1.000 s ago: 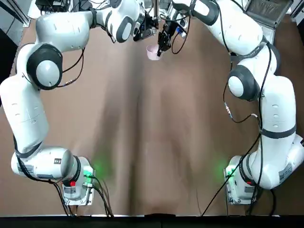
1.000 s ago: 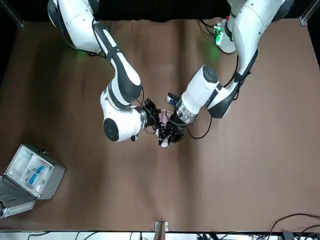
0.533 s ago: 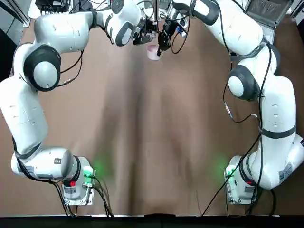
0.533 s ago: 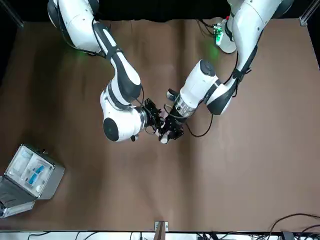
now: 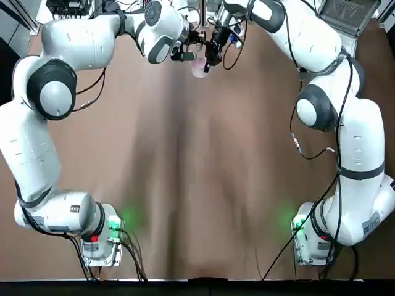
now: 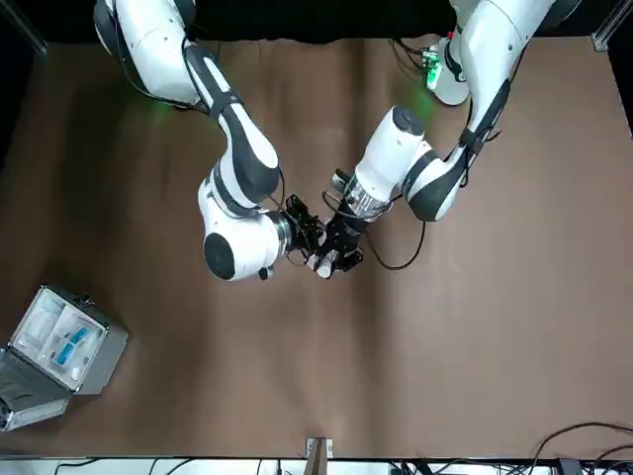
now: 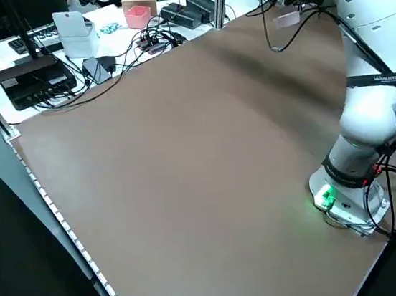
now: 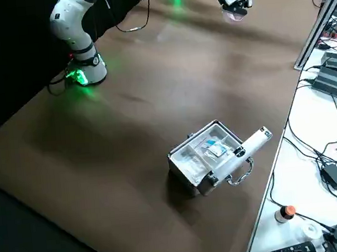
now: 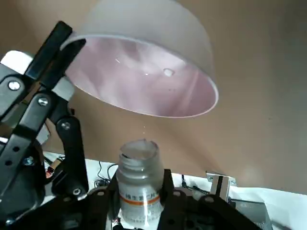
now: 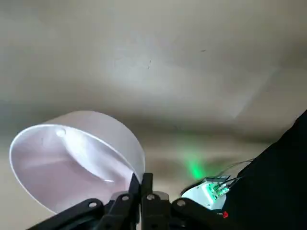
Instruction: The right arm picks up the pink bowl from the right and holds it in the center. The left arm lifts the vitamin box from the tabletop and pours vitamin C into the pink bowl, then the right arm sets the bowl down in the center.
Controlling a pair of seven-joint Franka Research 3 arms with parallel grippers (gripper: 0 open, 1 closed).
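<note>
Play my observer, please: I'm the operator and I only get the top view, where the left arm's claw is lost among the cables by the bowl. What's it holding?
Observer: The left wrist view shows a small translucent bottle with an orange stripe, gripped in the left claw.
Operator: Is there a lid on it?
Observer: No, its mouth is open, near the opening of the pink bowl.
Operator: And how does the other arm have the bowl?
Observer: By the rim: the right wrist view shows the right claw closed on the edge of its wall.
</note>
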